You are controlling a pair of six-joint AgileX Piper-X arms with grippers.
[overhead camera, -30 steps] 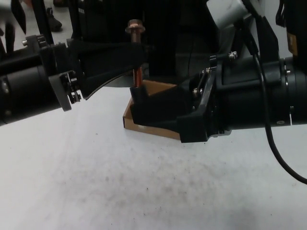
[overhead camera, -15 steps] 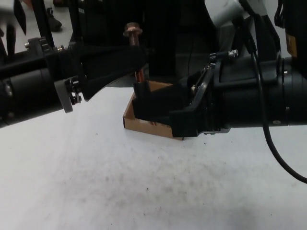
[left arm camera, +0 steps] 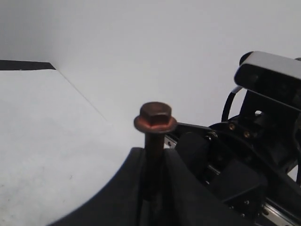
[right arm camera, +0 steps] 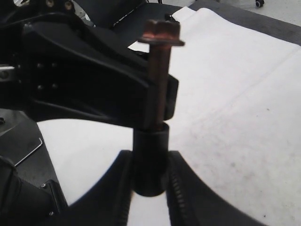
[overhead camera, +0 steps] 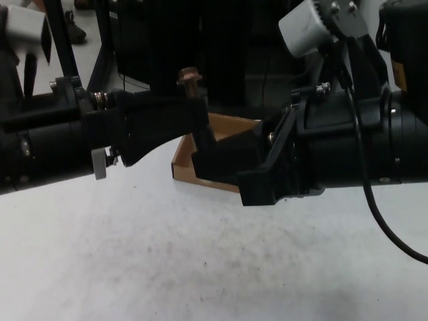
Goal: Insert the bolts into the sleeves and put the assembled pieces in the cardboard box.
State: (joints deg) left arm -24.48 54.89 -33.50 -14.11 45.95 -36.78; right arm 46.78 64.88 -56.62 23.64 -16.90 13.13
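High view first: the bolt (overhead camera: pixel 189 75) sits lower than it did a second ago. Back then a bare stretch of its copper shank showed between my two grippers; that stretch is now hidden, and the head stands just above my left gripper (overhead camera: pixel 190 114). My left arm has dropped along with it.

The bolt (left arm camera: pixel 155 120) stands upright, head up, and my left gripper (left arm camera: pixel 153 165) is clamped on its shank a little below the flange. From the right wrist view, the bolt (right arm camera: pixel 161 61) runs straight down to the mouth of the black sleeve (right arm camera: pixel 150 165). The shank meets the sleeve's top rim, but I cannot tell how deep it has gone. My right gripper (right arm camera: pixel 150 175) is closed around the sleeve, a finger pressed on each side, holding it upright too. My left gripper (right arm camera: pixel 94 80) crosses close behind the shank there.

Both pieces hang in the air over the near-left corner of the cardboard box (overhead camera: pixel 194 175), which rests toward the far edge of the white bench (overhead camera: pixel 200 261). My right gripper (overhead camera: pixel 207 150) and its wrist cover much of the box. A black cable (overhead camera: pixel 374 200) loops down off my right arm.
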